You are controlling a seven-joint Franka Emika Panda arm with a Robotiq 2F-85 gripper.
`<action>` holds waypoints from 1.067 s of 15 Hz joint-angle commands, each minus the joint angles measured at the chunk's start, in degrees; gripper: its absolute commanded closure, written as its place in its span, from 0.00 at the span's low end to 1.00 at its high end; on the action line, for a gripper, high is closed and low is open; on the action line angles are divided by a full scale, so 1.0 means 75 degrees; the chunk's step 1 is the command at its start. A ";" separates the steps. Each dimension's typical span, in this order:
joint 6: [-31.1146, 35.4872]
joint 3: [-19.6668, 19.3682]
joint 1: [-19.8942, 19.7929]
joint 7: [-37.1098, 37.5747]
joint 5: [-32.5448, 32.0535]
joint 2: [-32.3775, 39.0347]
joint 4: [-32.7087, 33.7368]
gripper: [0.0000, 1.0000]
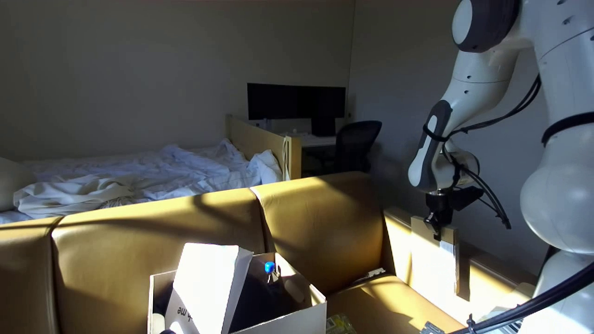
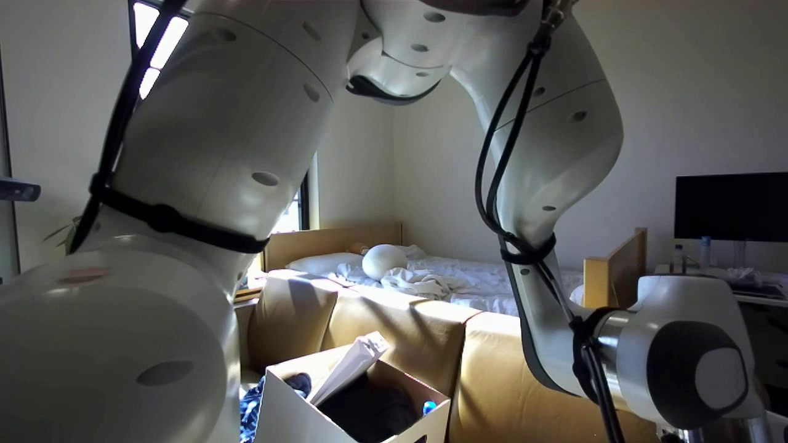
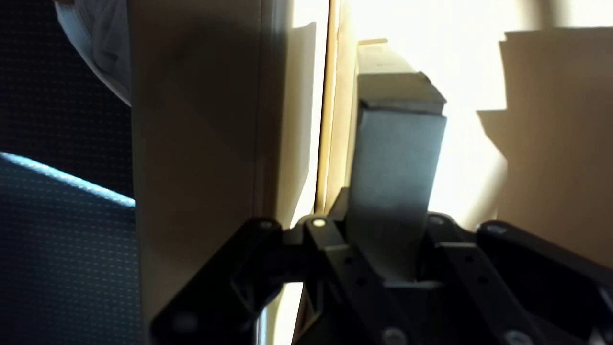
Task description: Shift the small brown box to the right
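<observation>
The small brown box (image 1: 448, 255) stands tall and narrow by the inner side of the sofa's arm in an exterior view. In the wrist view the box (image 3: 402, 153) runs up from between my fingers, its near face grey in shadow. My gripper (image 1: 436, 229) is at the top end of the box, pointing down. In the wrist view the fingers of my gripper (image 3: 385, 230) lie close against both sides of the box, shut on it. Whether the box's lower end touches the sofa seat cannot be told. In an exterior view the gripper and box are out of sight.
A tan sofa (image 1: 320, 222) runs across the scene; its arm (image 3: 201, 120) lies left of the box in the wrist view. A large open carton (image 1: 287, 320) holds dark items and a white box (image 1: 206, 283); this carton (image 2: 277, 412) also shows in an exterior view.
</observation>
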 commanded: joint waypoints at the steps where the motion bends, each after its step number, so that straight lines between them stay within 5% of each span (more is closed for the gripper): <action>1: 0.0674 0.0904 -0.0867 0.0025 0.0694 0.0921 0.0682 0.89; 5: 0.0920 0.1650 -0.1610 0.0085 0.1214 0.1713 0.1691 0.89; 11: 0.0767 0.1839 -0.2059 0.0168 0.1110 0.2399 0.2642 0.90; 16: 0.0533 0.3007 -0.2929 0.0012 0.1479 0.2679 0.2889 0.89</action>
